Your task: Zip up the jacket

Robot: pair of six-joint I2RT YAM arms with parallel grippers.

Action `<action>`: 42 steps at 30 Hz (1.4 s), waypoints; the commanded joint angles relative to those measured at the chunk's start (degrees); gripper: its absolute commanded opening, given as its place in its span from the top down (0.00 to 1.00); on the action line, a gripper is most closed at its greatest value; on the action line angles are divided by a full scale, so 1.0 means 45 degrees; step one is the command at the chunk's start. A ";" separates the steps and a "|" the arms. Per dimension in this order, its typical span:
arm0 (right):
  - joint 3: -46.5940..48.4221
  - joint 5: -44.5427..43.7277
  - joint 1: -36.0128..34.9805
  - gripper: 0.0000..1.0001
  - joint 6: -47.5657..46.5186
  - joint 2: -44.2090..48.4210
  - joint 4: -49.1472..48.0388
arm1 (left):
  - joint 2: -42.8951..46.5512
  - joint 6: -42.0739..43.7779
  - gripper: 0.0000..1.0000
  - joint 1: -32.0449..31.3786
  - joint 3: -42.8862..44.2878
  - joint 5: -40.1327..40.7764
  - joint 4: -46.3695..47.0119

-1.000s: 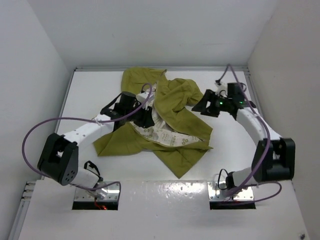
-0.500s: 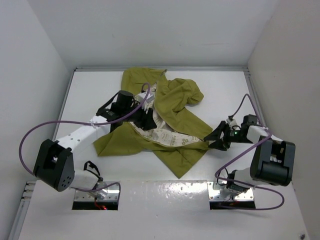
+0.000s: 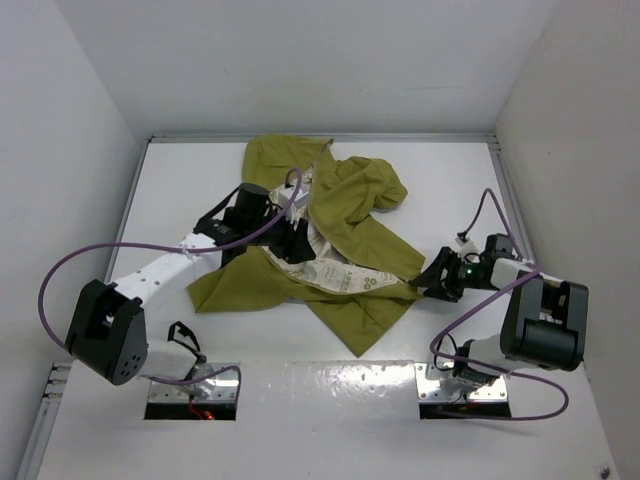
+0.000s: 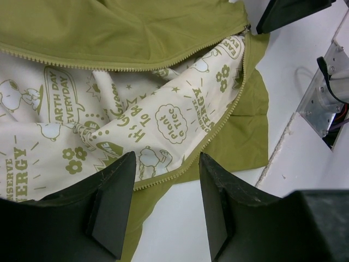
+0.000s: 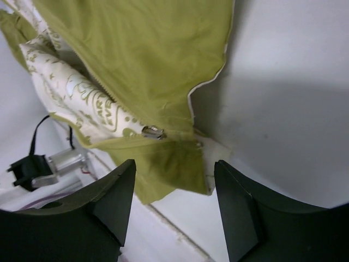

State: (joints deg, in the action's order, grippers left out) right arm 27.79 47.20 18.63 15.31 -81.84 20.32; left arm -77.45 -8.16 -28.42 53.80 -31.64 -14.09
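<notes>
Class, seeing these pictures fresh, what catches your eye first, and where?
The olive-green jacket lies crumpled and unzipped centrally, its cream printed lining exposed. The left end effector hovers open over that lining; the right end effector, open, faces the zipper pull at the jacket's right edge.

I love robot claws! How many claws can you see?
2. The left gripper hangs over the jacket's printed lining; the right gripper is by its right edge. No more seem hidden.
</notes>
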 commanded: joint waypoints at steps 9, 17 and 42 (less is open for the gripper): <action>-0.0336 0.1423 -0.0233 0.56 0.0658 -0.1284 -0.3732 | 0.0162 -0.0237 0.46 -0.0148 -0.0042 -0.0118 0.0493; -0.0765 0.2968 -0.0820 0.68 0.3470 -0.1248 -0.6584 | 0.0160 -0.0354 0.46 -0.0148 -0.0159 -0.0234 0.0494; -0.1899 0.3789 -0.1758 0.76 0.5272 0.1038 -0.7452 | -0.1187 -0.2444 0.47 -0.1709 -0.0862 -0.1270 0.3931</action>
State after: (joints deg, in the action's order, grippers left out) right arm 18.44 63.48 11.40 43.90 -80.14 -17.85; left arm -82.54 -18.79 -33.30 48.12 -37.91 0.27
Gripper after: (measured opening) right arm 0.233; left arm 0.527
